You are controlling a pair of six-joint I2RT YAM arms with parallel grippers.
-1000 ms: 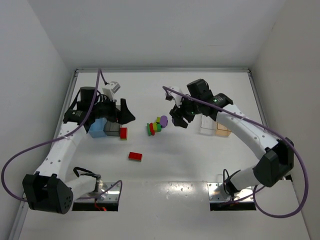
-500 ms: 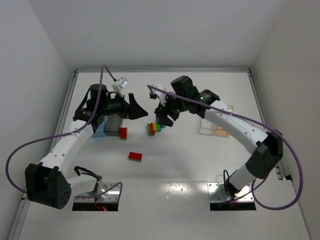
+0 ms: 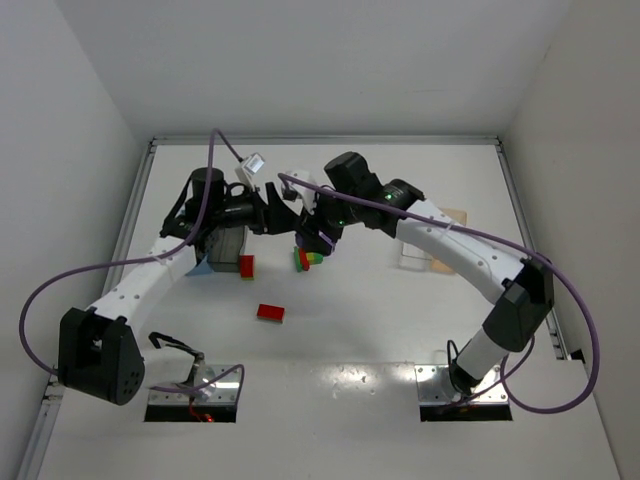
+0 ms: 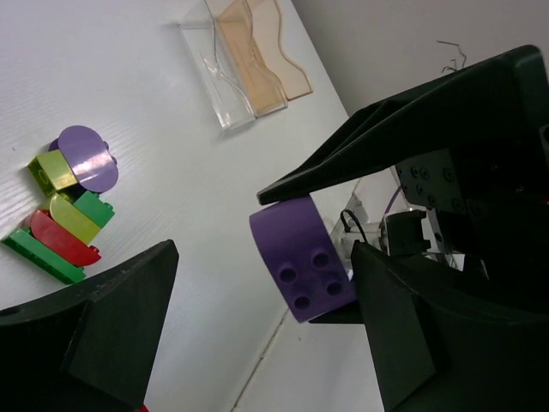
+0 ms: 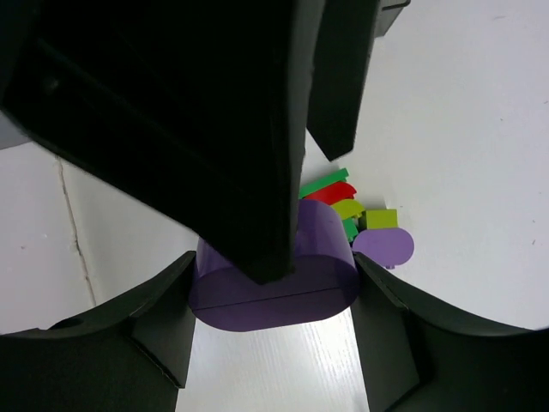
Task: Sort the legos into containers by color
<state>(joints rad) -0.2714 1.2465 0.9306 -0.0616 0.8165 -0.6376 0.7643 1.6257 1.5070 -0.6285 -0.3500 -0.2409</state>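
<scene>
My right gripper [image 3: 318, 238] [image 5: 274, 266] is shut on a purple rounded lego [image 5: 274, 279], held above the table beside the pile. My left gripper [image 3: 290, 212] [image 4: 262, 253] is open, and its jaws stand on either side of that purple lego [image 4: 300, 266]. One left finger overlaps the lego's top in the right wrist view. A pile of legos [image 3: 310, 257] [image 4: 69, 206] [image 5: 360, 215] lies mid-table: green, red and yellow-green bricks and one purple rounded one. The light blue bin [image 3: 198, 264] and dark grey bin [image 3: 228, 248] stand at the left. The clear bin [image 3: 412, 255] [image 4: 225, 81] and tan bin [image 3: 450, 262] [image 4: 262, 51] stand at the right.
A red lego [image 3: 246, 266] lies next to the dark bin. Another red lego [image 3: 270, 312] lies nearer the front. Purple cables loop from both arms. The metal base plates [image 3: 440, 385] sit at the near edge.
My right gripper has moved left from beside the right bins to over the pile. My left gripper has swung right from the left bins to meet it.
</scene>
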